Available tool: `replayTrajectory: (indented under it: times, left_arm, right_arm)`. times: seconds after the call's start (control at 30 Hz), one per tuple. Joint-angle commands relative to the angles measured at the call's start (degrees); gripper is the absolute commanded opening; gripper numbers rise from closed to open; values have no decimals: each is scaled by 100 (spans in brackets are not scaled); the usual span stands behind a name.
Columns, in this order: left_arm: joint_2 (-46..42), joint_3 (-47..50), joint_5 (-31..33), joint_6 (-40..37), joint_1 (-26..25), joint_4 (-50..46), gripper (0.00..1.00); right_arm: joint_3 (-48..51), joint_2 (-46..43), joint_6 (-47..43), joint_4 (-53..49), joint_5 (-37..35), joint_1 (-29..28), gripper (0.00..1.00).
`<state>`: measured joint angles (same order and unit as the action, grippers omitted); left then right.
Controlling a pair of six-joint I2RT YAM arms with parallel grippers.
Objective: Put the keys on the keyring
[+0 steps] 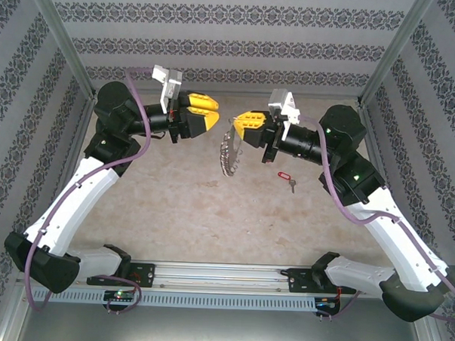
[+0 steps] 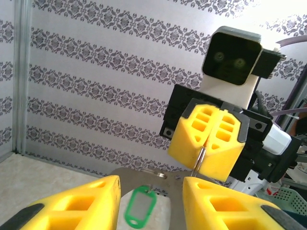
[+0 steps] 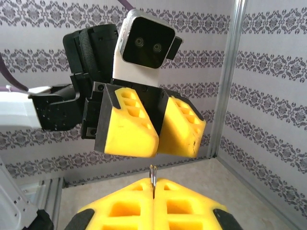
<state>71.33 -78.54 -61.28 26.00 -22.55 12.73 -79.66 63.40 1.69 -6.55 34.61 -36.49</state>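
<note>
One key (image 1: 287,178) is lying on the bench (image 1: 173,206), apart from the keyring (image 1: 228,152) the right jaws are pinching; left jaws are gaping, maybe empty. Swinging could shake it loose.

- Two arms: the left arm (image 1: 83,187) and the right arm (image 1: 395,227).
- Two grasping parts: the left end effector (image 1: 215,113) and the right end effector (image 1: 235,122).
- Two yellow fingers (image 2: 72,206) on each (four in all).
- Two wrist cameras (image 1: 168,82), one per arm.
- One keyring (image 1: 228,152), fringed with small metal rings (too many and too fine to count).
- One key (image 1: 291,186).
- One red tag (image 1: 283,175).
- One green tag (image 2: 140,206).
- One tabletop (image 1: 173,202).
</note>
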Motion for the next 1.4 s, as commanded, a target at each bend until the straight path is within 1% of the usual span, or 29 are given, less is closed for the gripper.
replayTrajectory:
  times: [0.0, 0.27, 0.5, 0.97, 1.13, 1.37]
  left_arm:
    - [2, 76, -187, 409, -80, 857, 39]
    - [119, -21, -275, 583, -206, 1142, 38]
    - [252, -115, -332, 572, -274, 1153, 38]
    - [312, -184, -442, 687, -334, 1267, 30]
    - [229, -189, -419, 634, -334, 1245, 29]
    - [400, -401, -464, 837, -361, 1456, 28]
  right_arm:
    - [180, -118, 646, 915, 155, 76, 0]
    - [385, -174, 1062, 1339, 238, 138, 0]
    - [372, -118, 1228, 1471, 448, 151, 0]
    - [492, -74, 1426, 1784, 389, 264, 0]
    - [636, -75, 1783, 2237, 376, 401, 0]
    - [654, -18, 1870, 2333, 508, 399, 0]
